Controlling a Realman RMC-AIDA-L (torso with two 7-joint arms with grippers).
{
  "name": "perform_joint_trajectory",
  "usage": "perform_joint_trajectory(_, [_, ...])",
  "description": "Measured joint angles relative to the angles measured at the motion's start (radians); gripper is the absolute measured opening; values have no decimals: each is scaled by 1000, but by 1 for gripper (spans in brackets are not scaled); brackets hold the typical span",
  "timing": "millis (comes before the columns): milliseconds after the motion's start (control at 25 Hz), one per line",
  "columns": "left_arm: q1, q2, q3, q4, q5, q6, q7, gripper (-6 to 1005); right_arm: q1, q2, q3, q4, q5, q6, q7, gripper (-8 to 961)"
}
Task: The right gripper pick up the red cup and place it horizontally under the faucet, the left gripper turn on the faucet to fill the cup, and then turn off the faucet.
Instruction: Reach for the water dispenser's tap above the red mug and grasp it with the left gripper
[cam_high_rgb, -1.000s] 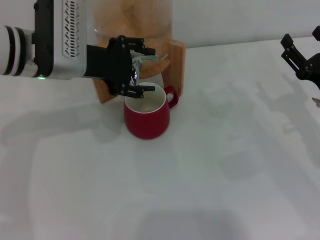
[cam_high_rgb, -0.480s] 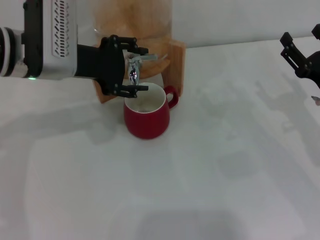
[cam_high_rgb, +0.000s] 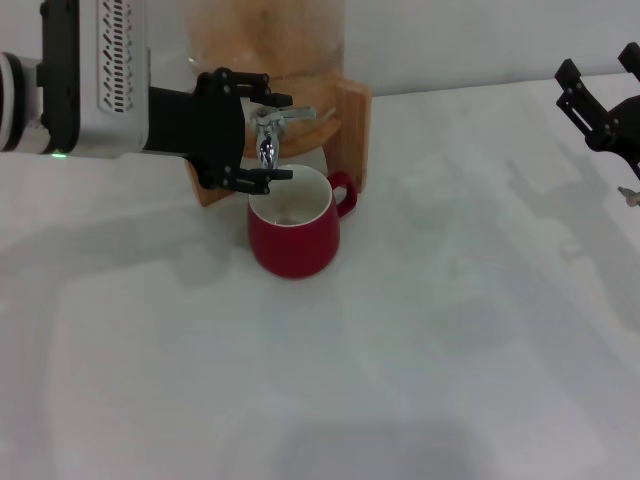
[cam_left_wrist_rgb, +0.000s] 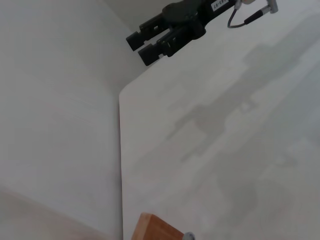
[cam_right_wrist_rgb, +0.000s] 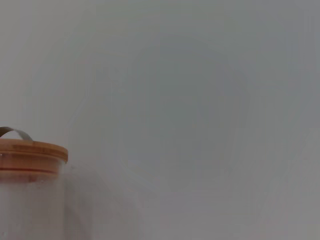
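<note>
My left gripper sits spread open at the faucet, one set of fingers above the lever and the other below the spout, with nothing clamped between them. Straight below those fingertips stands the cup, upright on the table with its mouth under the spout and its handle turned away from my gripper toward the wooden stand. I see no stream from the spout, and I can't tell how much is in the cup.

I judge the step in hand to be working the lever. To do it well I would keep the wrist level, press only the lever tip, and keep the lower fingers off the cup's rim, which is just beneath them. The push should be slow and short so the stand doesn't slide back, and I would watch the level inside the cup before reversing.

Far off to the other side, my right gripper hangs parked near the table's edge, well apart from the cup, fingers apart and holding nothing; the left wrist view also shows it.

Count: one cup, one faucet, one dispenser with its jar and lid, two grippers.
</note>
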Motion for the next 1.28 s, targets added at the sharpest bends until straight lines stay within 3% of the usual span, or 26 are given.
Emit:
perform_joint_trajectory(800, [-29, 6, -5, -27, 2, -18, 23, 766, 0, 0, -4, 0, 0, 4, 0, 817])
perform_joint_trajectory(1280, [-86, 12, -9, -113, -8, -60, 68, 766, -2, 0, -3, 0, 0, 4, -2, 817])
